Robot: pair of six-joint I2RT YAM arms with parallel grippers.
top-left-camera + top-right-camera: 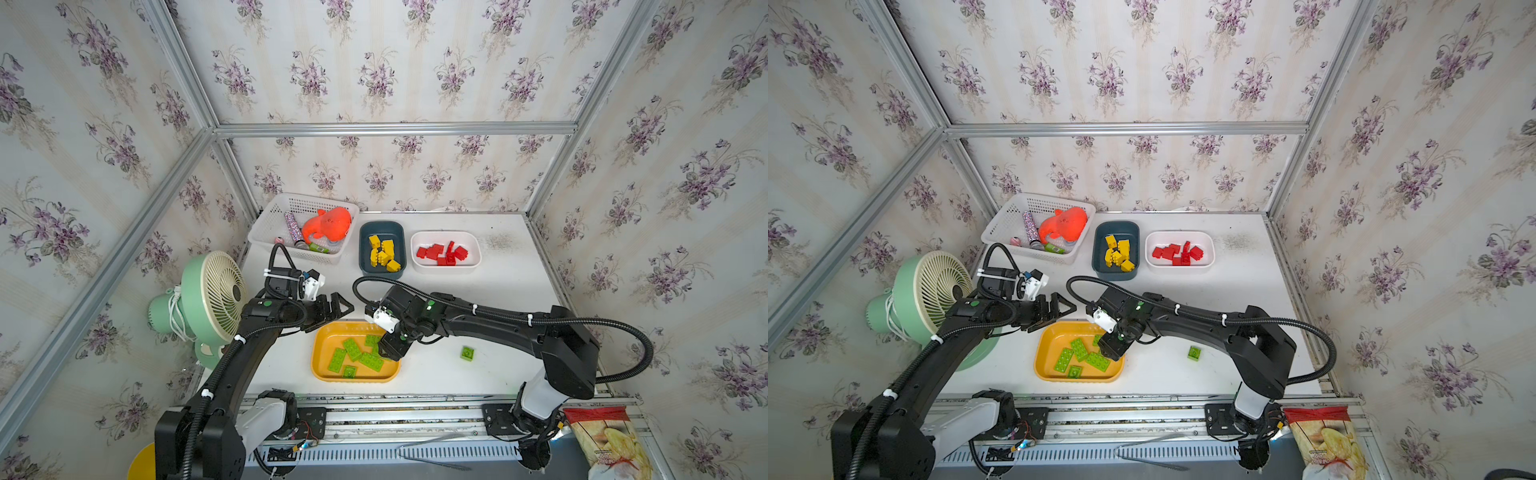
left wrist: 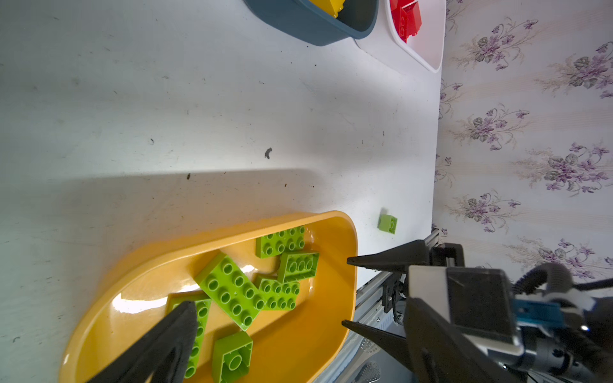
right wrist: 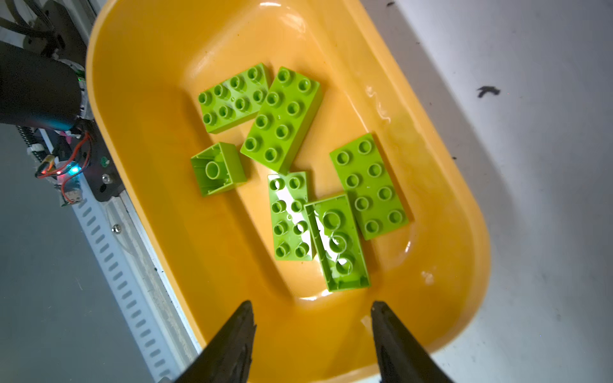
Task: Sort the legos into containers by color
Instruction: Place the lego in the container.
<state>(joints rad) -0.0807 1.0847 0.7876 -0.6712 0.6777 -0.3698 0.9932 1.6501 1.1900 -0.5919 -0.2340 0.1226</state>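
Observation:
Several lime green legos (image 3: pixel 282 119) lie in the orange-yellow tray (image 1: pixel 320 365) near the table's front. My right gripper (image 3: pixel 311 318) hangs open and empty over that tray's right end (image 1: pixel 388 353), with an upside-down green brick (image 3: pixel 341 242) just below it. My left gripper (image 2: pixel 297 301) is wide open and empty above the tray's far left rim (image 1: pixel 338 307). One small green brick (image 1: pixel 467 353) sits alone on the table to the tray's right. Yellow legos (image 1: pixel 384 253) fill the teal tray (image 1: pixel 360 249). Red legos (image 1: pixel 442 253) lie in the white tray (image 1: pixel 473 249).
A white lattice basket (image 1: pixel 270 224) with an orange toy (image 1: pixel 328 226) stands at the back left. A green fan (image 1: pixel 208 299) is off the table's left edge. A chip bag (image 1: pixel 611 440) lies at the front right. Metal frame posts border the table.

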